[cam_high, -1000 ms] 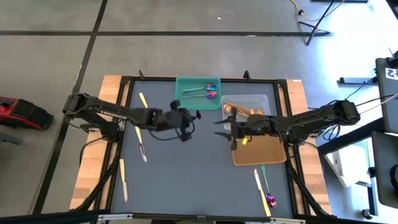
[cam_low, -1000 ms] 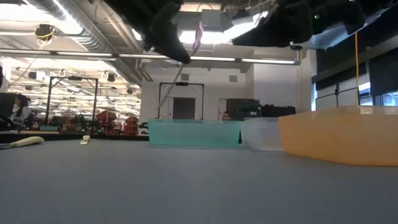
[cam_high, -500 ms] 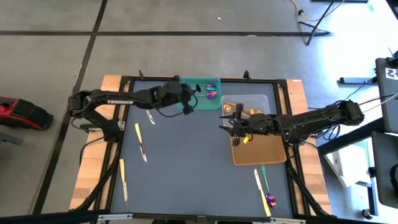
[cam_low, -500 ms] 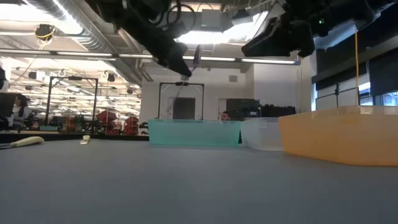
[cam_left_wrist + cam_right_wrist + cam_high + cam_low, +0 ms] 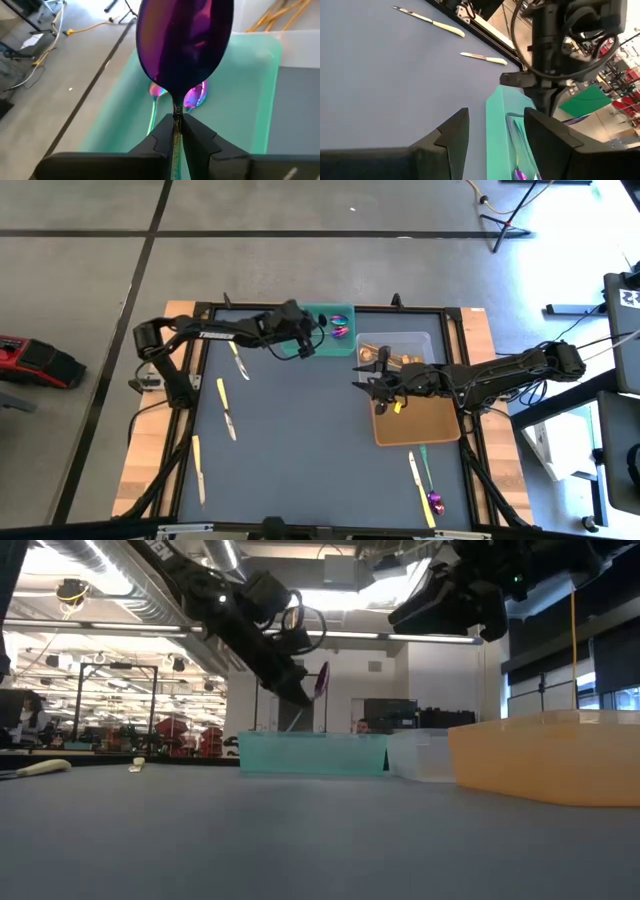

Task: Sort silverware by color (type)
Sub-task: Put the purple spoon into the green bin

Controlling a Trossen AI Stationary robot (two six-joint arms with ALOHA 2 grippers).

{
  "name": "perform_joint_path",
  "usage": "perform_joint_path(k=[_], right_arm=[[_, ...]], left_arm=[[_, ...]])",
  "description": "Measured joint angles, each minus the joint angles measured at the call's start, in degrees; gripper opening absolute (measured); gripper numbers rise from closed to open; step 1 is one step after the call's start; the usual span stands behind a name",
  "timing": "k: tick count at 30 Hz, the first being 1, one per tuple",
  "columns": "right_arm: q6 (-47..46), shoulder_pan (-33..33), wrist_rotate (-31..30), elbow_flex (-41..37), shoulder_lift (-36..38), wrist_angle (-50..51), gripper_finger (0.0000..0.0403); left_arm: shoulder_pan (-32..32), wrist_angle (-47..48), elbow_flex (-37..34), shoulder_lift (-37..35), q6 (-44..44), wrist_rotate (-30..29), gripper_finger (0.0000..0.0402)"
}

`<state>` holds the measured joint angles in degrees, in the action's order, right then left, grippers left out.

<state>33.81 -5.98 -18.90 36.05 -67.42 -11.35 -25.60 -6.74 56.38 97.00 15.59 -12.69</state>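
Because the green tray [image 5: 318,330] already holds two purple-headed spoons [image 5: 175,97], the left end effector [image 5: 176,131] carries a third purple-headed spoon [image 5: 184,42] over it, fingers pinched narrow on the thin greenish handle, bowl up. Low view: spoon [image 5: 321,679] hangs above the tray's near wall [image 5: 312,753], not yet inside; tilt likely eases a drop alongside its mates.

Right end effector [image 5: 372,383] waits at the near edge of the clear tray [image 5: 420,343], beside the orange tray [image 5: 420,425], jaws standing fairly wide; a yellow bit shows just beside it, whether held unclear. Gold spoons [image 5: 385,358] sit grouped in the clear tray.

Unsorted on the bench [image 5: 300,460]: pale yellow knives at left [image 5: 227,408], another knife [image 5: 416,480] beside a purple-headed spoon [image 5: 432,498] at right.
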Motion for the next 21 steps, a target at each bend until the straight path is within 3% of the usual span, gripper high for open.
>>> perform_joint_path(k=[10, 21], right_arm=[[5.4, 0.0, 0.0, 0.0, 0.0, -2.2, 0.0182], [11.9, 0.0, 6.1, 0.0, 0.0, -7.2, 0.0182]], left_arm=[[1.3, 2.6, 0.0, -4.1, -2.4, -1.6, 0.0109], [10.5, 36.6, 0.0, -23.1, -25.6, -9.4, 0.0116]])
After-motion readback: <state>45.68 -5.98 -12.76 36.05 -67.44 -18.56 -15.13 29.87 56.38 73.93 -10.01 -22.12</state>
